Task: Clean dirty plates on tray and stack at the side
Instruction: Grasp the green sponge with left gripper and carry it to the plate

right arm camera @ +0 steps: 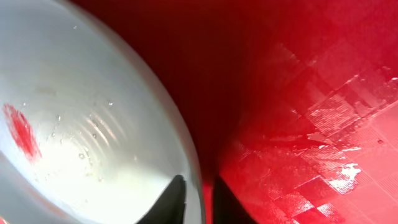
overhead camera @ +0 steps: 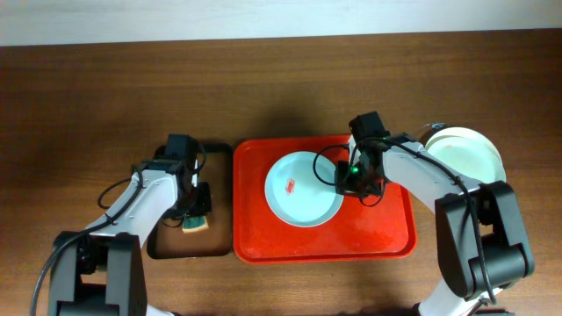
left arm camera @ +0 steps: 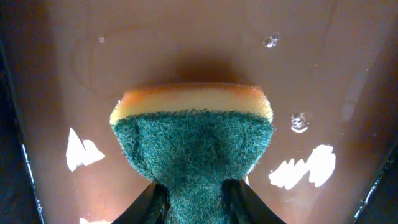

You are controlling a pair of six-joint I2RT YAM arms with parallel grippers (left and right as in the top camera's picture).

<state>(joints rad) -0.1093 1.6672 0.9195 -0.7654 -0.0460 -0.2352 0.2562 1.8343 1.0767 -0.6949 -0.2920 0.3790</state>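
Note:
A pale blue plate [overhead camera: 303,189] with a small red smear [overhead camera: 291,184] lies on the red tray [overhead camera: 378,230]. My right gripper [overhead camera: 344,180] is closing on the plate's right rim; in the right wrist view the rim [right arm camera: 186,152] runs between the two fingers [right arm camera: 198,198], and the smear [right arm camera: 22,132] shows at the left. My left gripper [overhead camera: 195,211] holds a green and yellow sponge [overhead camera: 195,225] over the narrow dark tray [overhead camera: 219,158]. In the left wrist view the sponge [left arm camera: 193,134] sits pinched between the fingers [left arm camera: 194,205]. A pale green plate [overhead camera: 465,154] lies on the table to the right of the red tray.
The dark tray's floor [left arm camera: 186,43] is wet, with droplets and glare patches. The wooden table [overhead camera: 105,96] stretches behind and beside both trays. A white rim [overhead camera: 432,132] shows at the green plate's left edge.

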